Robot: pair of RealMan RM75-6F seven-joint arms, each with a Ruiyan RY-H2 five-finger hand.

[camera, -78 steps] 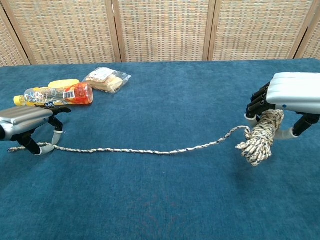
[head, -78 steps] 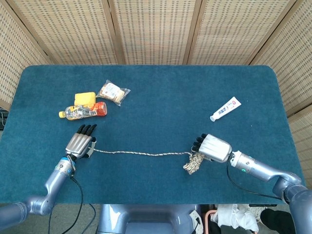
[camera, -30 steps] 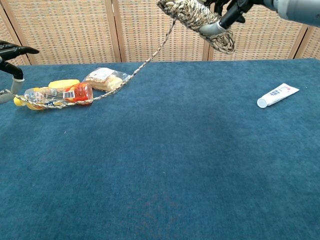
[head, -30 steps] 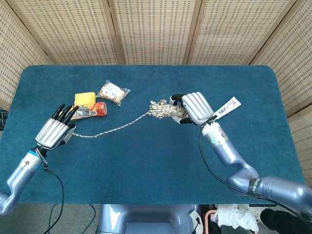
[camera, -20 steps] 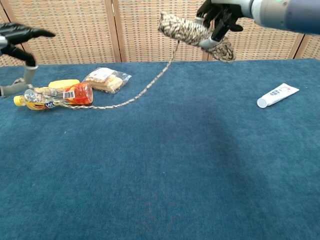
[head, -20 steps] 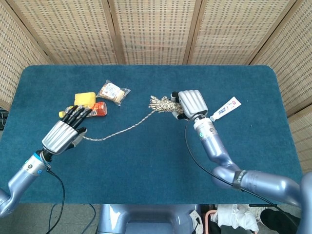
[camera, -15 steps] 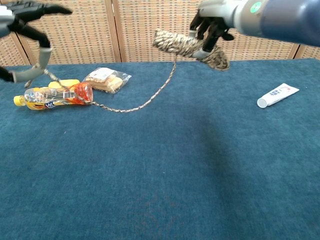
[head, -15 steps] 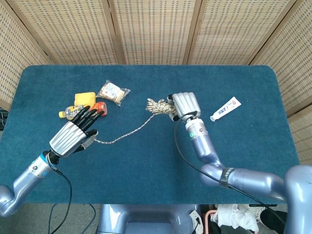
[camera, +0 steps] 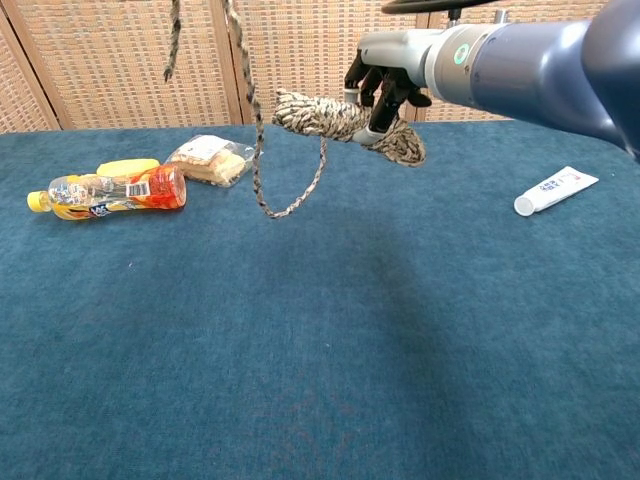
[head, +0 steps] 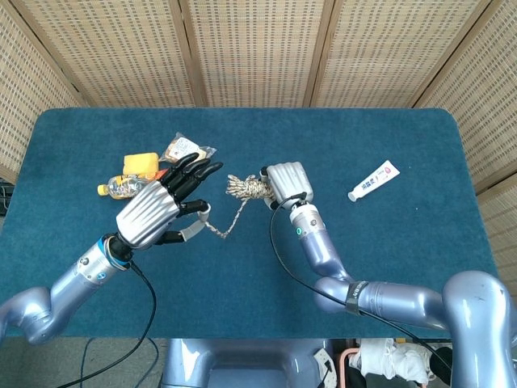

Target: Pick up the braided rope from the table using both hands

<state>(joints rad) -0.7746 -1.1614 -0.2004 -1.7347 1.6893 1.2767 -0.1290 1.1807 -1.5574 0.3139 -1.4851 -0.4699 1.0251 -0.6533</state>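
Note:
The braided rope [head: 241, 187] is off the table, held up between both hands. My right hand [head: 284, 182] grips its thick coiled bundle [camera: 325, 117] from above, over the middle of the blue table [head: 388, 267]. A thin strand sags in a loop [camera: 272, 207] below the bundle, then climbs out of the top of the chest view. My left hand [head: 157, 212] is raised, pinching that thin end at the thumb with the other fingers spread. A short tail [camera: 171, 40] hangs down. The chest view does not show the left hand.
At the table's back left lie a plastic bottle [camera: 110, 190], a yellow block [camera: 128, 167] and a clear snack packet [camera: 208, 160]. A white toothpaste tube [camera: 556, 190] lies at the right. Woven screens stand behind the table.
Both hands have risen and come closer together. The left hand lifted the thin end off the table and out of the chest view, and the strand now hangs in a loop.

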